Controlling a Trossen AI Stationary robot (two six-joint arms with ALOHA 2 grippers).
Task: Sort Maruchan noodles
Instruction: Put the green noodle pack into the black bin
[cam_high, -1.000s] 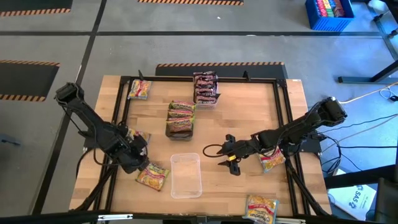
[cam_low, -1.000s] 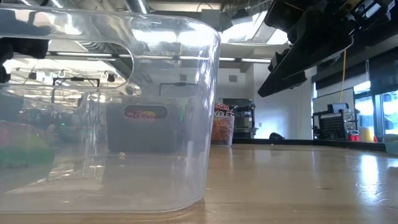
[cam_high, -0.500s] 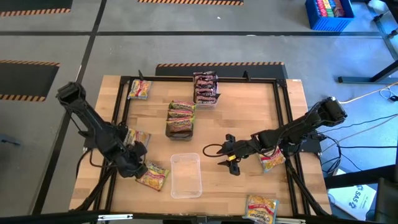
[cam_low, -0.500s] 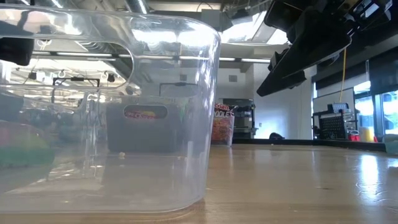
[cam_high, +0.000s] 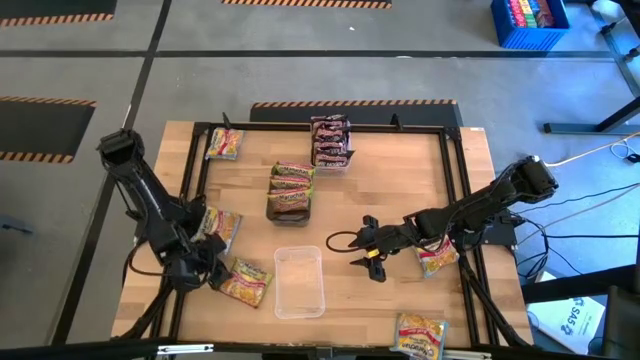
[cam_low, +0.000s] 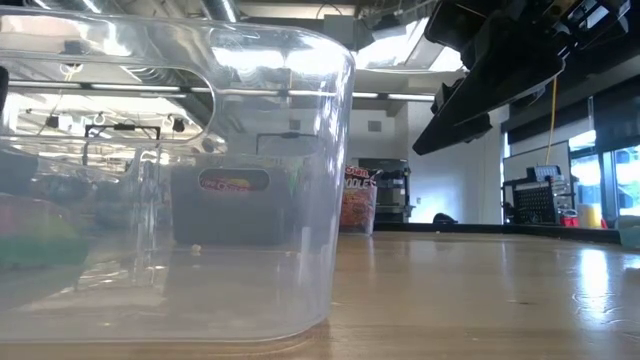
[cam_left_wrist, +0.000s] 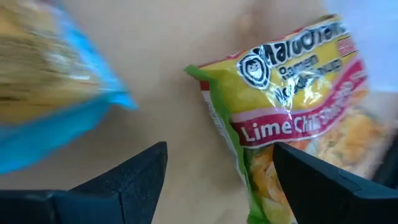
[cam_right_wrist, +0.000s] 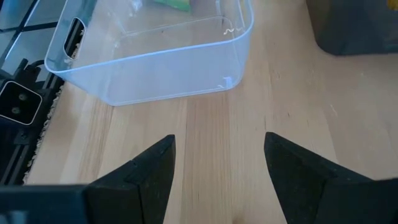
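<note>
The Maruchan noodles lie scattered as flat packets. A yellow-pink lime-chili packet (cam_high: 245, 282) (cam_left_wrist: 292, 118) lies flat on the wood just ahead of my left gripper (cam_high: 205, 274) (cam_left_wrist: 217, 180), which is open with the packet's edge reaching in between its fingers. A blue-edged packet (cam_high: 220, 225) (cam_left_wrist: 43, 93) lies beside it. Other packets lie at the far left (cam_high: 224, 143), at the right (cam_high: 436, 255) and at the near edge (cam_high: 420, 335). My right gripper (cam_high: 362, 248) (cam_right_wrist: 217, 168) hovers open to the right of an empty clear tray (cam_high: 299, 282) (cam_right_wrist: 155, 56).
A dark tray (cam_high: 290, 190) holds green-and-orange packets near the table's middle, and dark brown-red packets (cam_high: 330, 140) stand in a tray at the far edge. A black frame (cam_high: 455, 180) rims the table. Bare wood lies between the clear tray and my right gripper.
My left gripper has swung toward the table's near left corner and sunk a little, and now covers less of the blue-edged packet. The lime-chili packet stays where it was. My right arm has kept still.
</note>
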